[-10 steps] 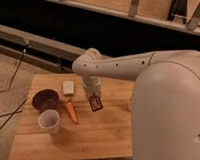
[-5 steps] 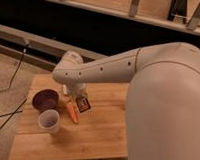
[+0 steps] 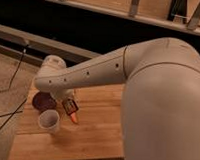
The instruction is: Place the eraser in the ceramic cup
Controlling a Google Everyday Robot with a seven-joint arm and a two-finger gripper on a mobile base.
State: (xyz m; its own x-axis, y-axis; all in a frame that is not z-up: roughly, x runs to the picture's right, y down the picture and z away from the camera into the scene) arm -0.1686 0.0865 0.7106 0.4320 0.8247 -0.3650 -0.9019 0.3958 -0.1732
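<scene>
**A:** Start with the big picture. What are you looking at?

**B:** You have the arm [image 3: 93, 74] stretched across the wooden table [image 3: 96, 129], reaching from the right side of the view toward the left end. Under its far end sit the dark bowl [image 3: 43, 100], the cup [image 3: 48, 121] just in front of it, and the carrot [image 3: 74, 118] to the cup's right.

**A:** And the end effector?

**B:** Your end effector [image 3: 69, 106] hangs below the wrist, just right of the bowl and up and to the right of the cup. It appears to be closed on the eraser [image 3: 70, 107], which sits in it tilted, above the carrot and clear of the table as far as you can tell.

**A:** How far along would you call it?

**B:** I'd judge the pickup done and the carry most of the way there. What's left for you is the last short shift to bring the eraser over the cup's mouth, then the lowering and the release. It is not yet above the opening; it is beside the cup.

**A:** How does the eraser look?

**B:** Small, flat, dark, with reddish-orange marks on the face you can see. It looks narrower than the cup's opening, so it should fit in. The cup is plain and pale, upright, and you can see nothing inside it.
</scene>
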